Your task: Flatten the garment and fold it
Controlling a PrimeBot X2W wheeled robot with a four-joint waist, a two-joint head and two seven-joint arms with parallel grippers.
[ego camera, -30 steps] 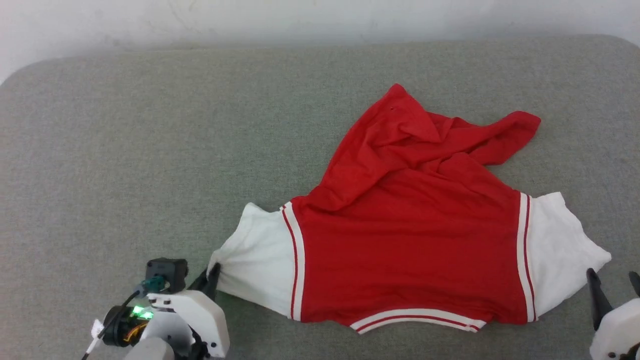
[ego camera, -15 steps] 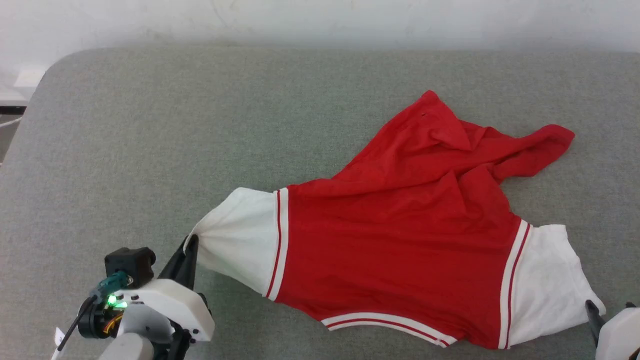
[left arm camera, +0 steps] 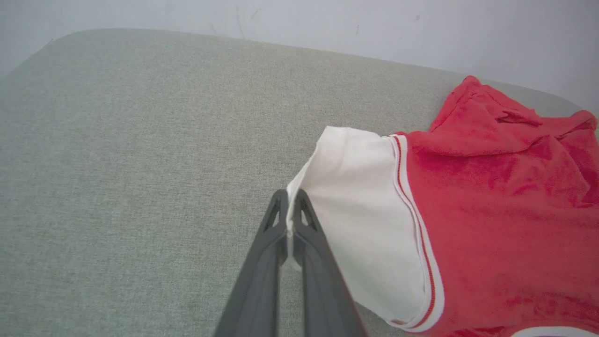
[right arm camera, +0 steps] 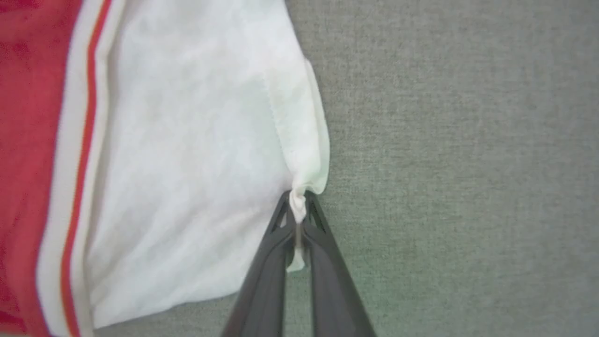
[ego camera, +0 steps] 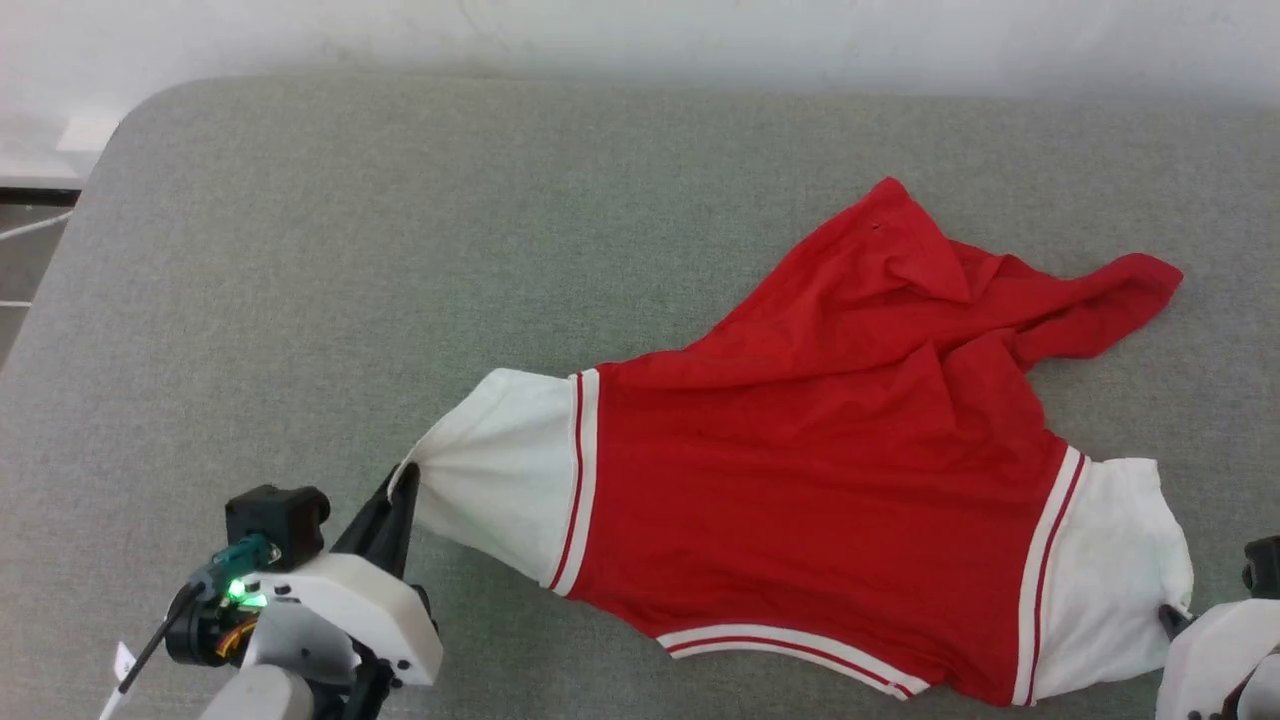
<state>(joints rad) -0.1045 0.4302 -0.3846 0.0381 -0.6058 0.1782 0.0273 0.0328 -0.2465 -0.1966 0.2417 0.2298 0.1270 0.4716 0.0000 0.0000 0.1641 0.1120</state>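
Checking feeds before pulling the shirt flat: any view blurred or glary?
Right wrist view: soft blur over the white sleeve and right pincer. Left wrist view: soft blur on the left pincer. Head view: even light, no glare on the garment.

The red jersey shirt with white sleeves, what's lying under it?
The grey woven surface shows all round the red jersey shirt, which lies on it. Anything beneath the red body and its bunched far end is covered from view.

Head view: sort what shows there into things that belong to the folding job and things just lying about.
Job in hand:
garment
left gripper, shut on one white sleeve
right gripper, shut on the other sleeve

Just there:
grey padded surface
white wall behind it
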